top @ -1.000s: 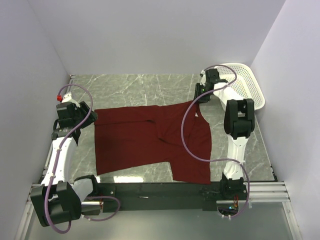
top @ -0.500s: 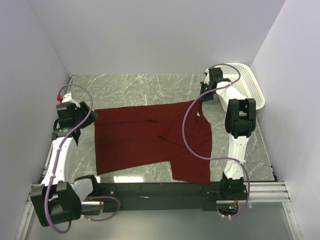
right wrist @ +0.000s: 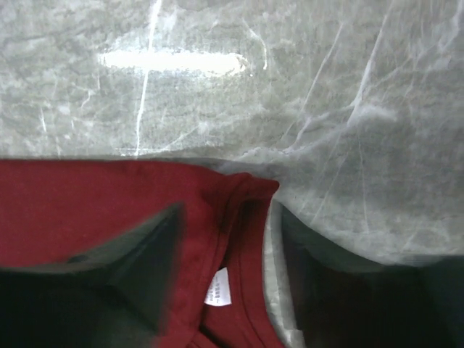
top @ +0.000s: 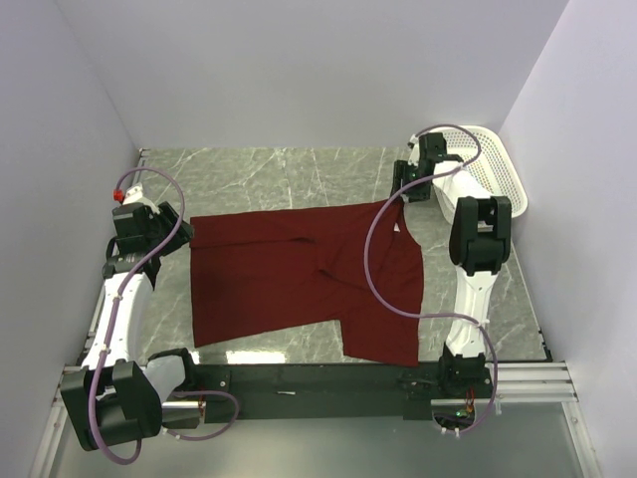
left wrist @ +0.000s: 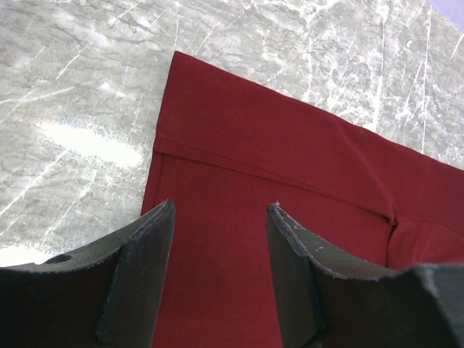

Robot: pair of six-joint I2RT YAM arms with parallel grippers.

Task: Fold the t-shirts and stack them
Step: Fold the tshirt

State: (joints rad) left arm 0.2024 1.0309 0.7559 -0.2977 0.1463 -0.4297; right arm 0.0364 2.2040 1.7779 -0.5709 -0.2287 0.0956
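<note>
The dark red t-shirt (top: pixel 299 284) lies spread across the middle of the marble table (top: pixel 259 174), sideways to me. Its neck is at the far right and its straight edge is on the left. It is mostly flat, with a crease running through the middle where the cloth overlaps, and one part reaches down toward the near edge on the right. My right claw (top: pixel 398 197) hangs over the neck corner. In its own camera my right claw (right wrist: pixel 228 217) is blurred, but the two fingers stand apart, one on each side of the collar (right wrist: pixel 243 217), so it is open and grips nothing that I can see. The small white label (right wrist: pixel 218 287) shows just inside the neck, and the shirt (right wrist: pixel 109 210) fills the lower left of that view with bare marble beyond it. My left claw (top: pixel 184 234) is at the shirt's far left corner. From the wrist, my left claw (left wrist: pixel 221 210) is open too, with its fingers apart above the cloth (left wrist: pixel 290 181) and nothing between them. A stitched seam (left wrist: pixel 275 177) runs across just ahead of the tips, and the corner of the cloth lies flat on the marble. A white perforated basket (top: pixel 493 164) sits in the far right corner, just beyond my right arm.
</note>
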